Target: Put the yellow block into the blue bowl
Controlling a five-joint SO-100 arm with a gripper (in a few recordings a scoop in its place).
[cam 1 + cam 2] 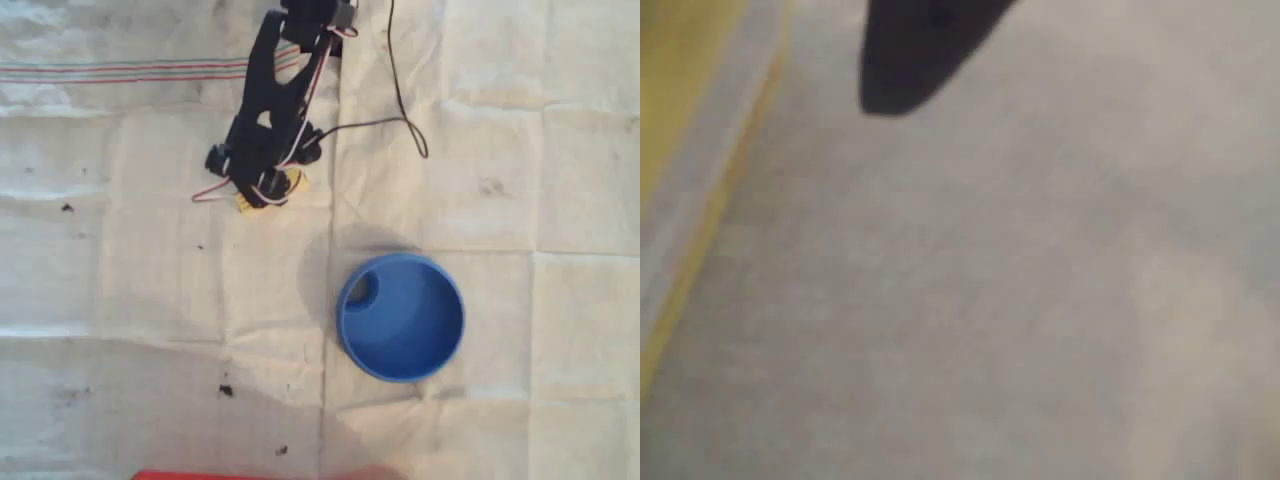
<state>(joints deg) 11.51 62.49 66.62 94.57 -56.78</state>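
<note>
**Entry: tool low over yellow block, bowl to the lower right**

- Tool (262,190): black, at the end of the arm reaching down from the top edge of the overhead view, red and white leads looped around it. Whether its jaws are open or closed on anything cannot be told; the arm body covers them from above, and the wrist view is blurred, with one dark fingertip (902,62) over pale cloth.
- Yellow block (292,181): directly beneath the tool, yellow peeking out at its lower left and right. Long axis apparently running lower left to upper right, though mostly hidden. In the wrist view, a yellow band (675,100) at the left edge, probably this block.
- Blue bowl (352,352): upright, empty, mouth open, well apart from the block, down and to the right in the overhead view.
- Counter (520,150): covered in creased white cloth with faint stripes, a black cable across it.
- Judgement: grasp stage; the carry will run diagonally toward the bowl.
</note>
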